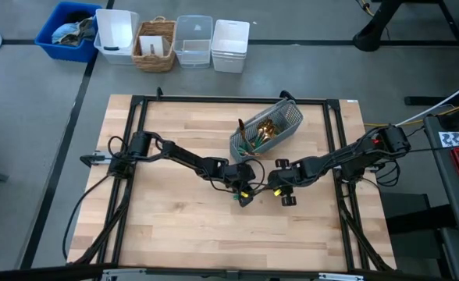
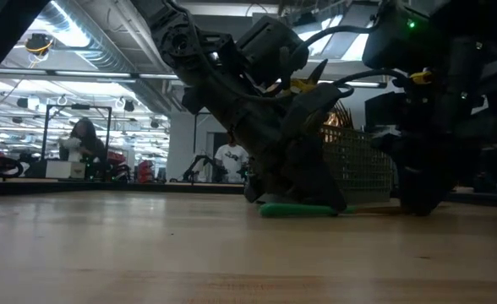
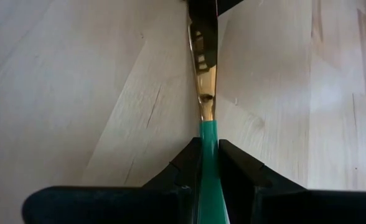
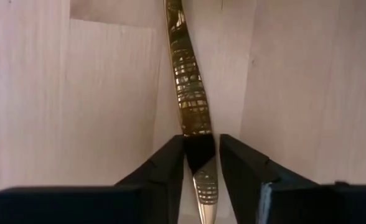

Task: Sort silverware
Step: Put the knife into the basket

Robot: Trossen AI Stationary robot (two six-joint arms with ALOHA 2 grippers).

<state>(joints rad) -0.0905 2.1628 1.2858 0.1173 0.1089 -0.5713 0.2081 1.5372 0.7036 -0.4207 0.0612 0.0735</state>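
One piece of silverware, with a gold head and a slim teal-green handle, lies between my two grippers at mid-table, in front of the grey wire-mesh caddy. My left gripper is shut on its handle. My right gripper is open, and its fingers stand on either side of the gold head with a gap on each side. In the low view the green handle shows down at the tabletop. Fork, spoon or knife, I cannot tell. My left gripper pinches the teal handle between its two fingers, close to where the handle meets the gold neck. The fingers slant down from the table's left and lie along the piece. The piece lies flat, its gold head pointing away toward my right gripper.
The caddy holds several more gold-headed pieces and stands tilted at the table's far middle. A black frame runs round the wooden top. Beyond the far edge stand a blue bin, a wicker basket and white bins.
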